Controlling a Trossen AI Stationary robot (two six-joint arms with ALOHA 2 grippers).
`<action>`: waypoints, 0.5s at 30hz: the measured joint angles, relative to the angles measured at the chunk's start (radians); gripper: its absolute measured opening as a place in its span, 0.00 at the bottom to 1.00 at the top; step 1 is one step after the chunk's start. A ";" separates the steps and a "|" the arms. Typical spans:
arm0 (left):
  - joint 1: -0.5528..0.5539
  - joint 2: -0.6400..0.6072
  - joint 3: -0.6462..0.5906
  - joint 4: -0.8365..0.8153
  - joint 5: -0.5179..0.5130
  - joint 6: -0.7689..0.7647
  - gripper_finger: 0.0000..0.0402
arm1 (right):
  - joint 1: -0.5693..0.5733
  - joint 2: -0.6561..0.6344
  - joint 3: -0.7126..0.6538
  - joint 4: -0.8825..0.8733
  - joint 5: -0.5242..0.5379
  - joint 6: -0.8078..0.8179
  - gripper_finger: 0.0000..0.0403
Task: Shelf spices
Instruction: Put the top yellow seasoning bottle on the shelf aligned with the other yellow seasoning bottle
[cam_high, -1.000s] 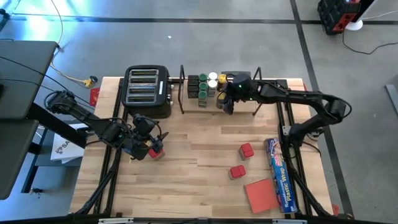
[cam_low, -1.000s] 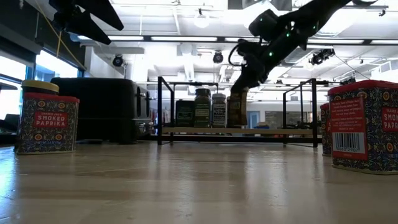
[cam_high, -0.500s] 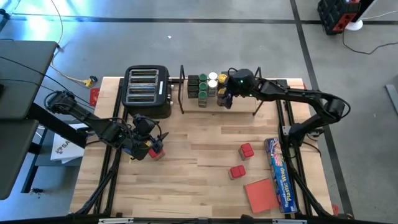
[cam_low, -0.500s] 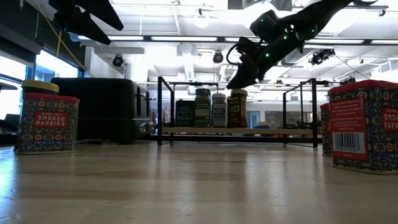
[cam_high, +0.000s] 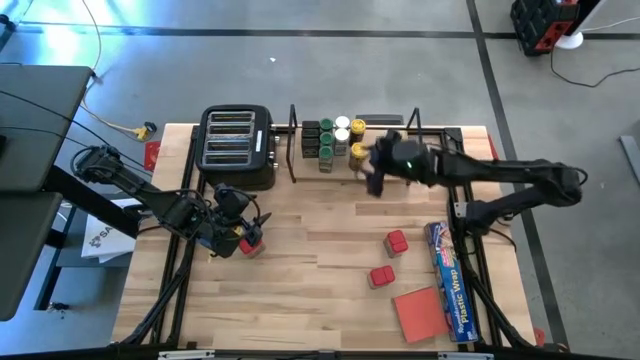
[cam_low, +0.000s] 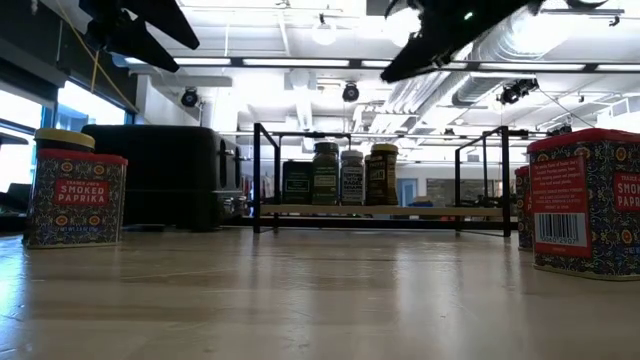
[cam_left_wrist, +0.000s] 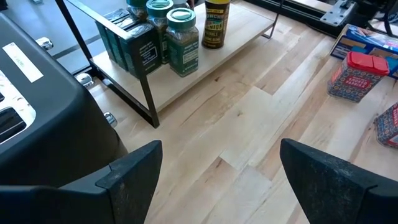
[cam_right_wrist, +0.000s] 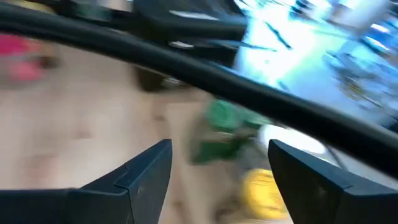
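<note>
At the left of the counter (cam_high: 300, 300), the left hand (cam_high: 240, 232) is held raised with its fingers spread wide and nothing between them. A red tin (cam_high: 250, 245) with a yellow-lidded jar just behind it is seen well below that hand, toward the counter's near edge; this is judged the pick for which the left arm is clearly the nearer.

Further right, past the toaster (cam_high: 237, 148), the shelf (cam_high: 295, 150) is seen at the far edge with jars packed at its left end: dark square ones, green-lidded ones (cam_left_wrist: 181, 32), two white-lidded ones and two yellow-lidded jars (cam_high: 357, 153) at the row's right. The rest of its board is left bare.

The right hand (cam_high: 375, 172) is seen raised just in front of the shelf, fingers parted and nothing held. The two red tins (cam_high: 397, 241) remaining on the open counter lie toward the near side from it, well apart from the left hand, so these are judged to fall to the right arm. They stand upright, so no long axis need be matched.
</note>
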 joint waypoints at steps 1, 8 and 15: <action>0.000 0.002 0.000 0.000 0.000 0.000 0.80 | 0.035 -0.016 -0.018 0.010 -0.013 0.014 0.64; -0.003 0.037 0.000 0.001 -0.004 0.000 0.80 | 0.132 -0.019 -0.257 0.210 -0.078 0.155 0.63; -0.003 0.083 0.000 0.002 -0.004 0.000 0.80 | 0.034 0.112 -0.357 0.392 -0.123 0.272 0.41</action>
